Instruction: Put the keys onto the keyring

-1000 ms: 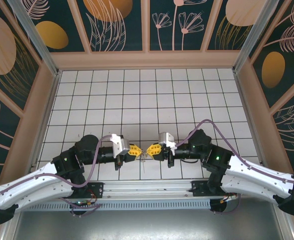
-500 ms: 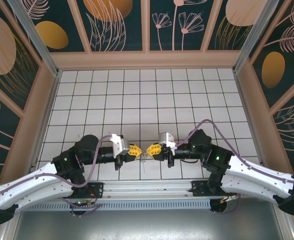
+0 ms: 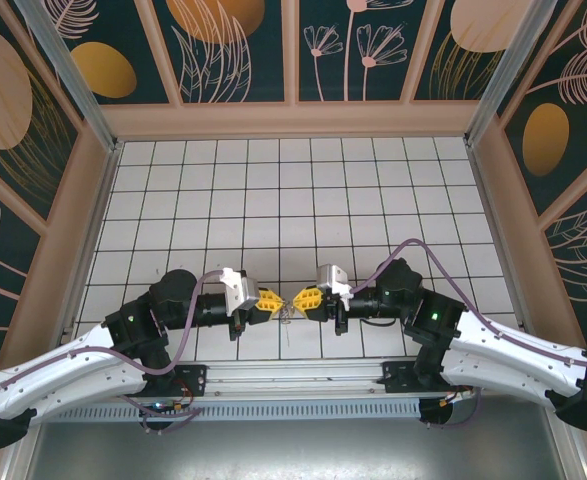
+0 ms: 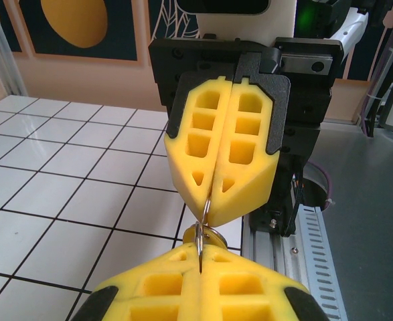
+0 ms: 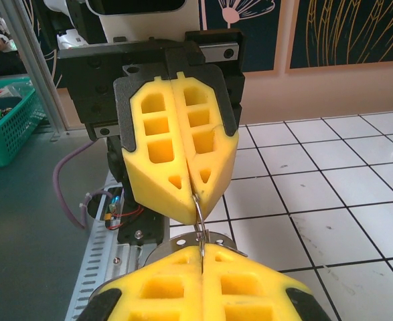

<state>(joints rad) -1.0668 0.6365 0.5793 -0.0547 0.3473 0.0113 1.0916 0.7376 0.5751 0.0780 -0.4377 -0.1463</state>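
The keyring [image 4: 205, 214], a thin steel loop, hangs in the air between the two claw tips, well above the near middle of the white tiled surface [image 3: 273, 190]. The left claw [image 4: 199, 257] and right claw [image 4: 213, 192] meet nose to nose, each with its pads pressed together, pinching the wire. I judge it light, stiff, springy and slippery, best held edge-on by the rim. One loop is plain. The keys [image 3: 288, 314] are a tiny silvery tangle beneath, too small to count. There are two claws.
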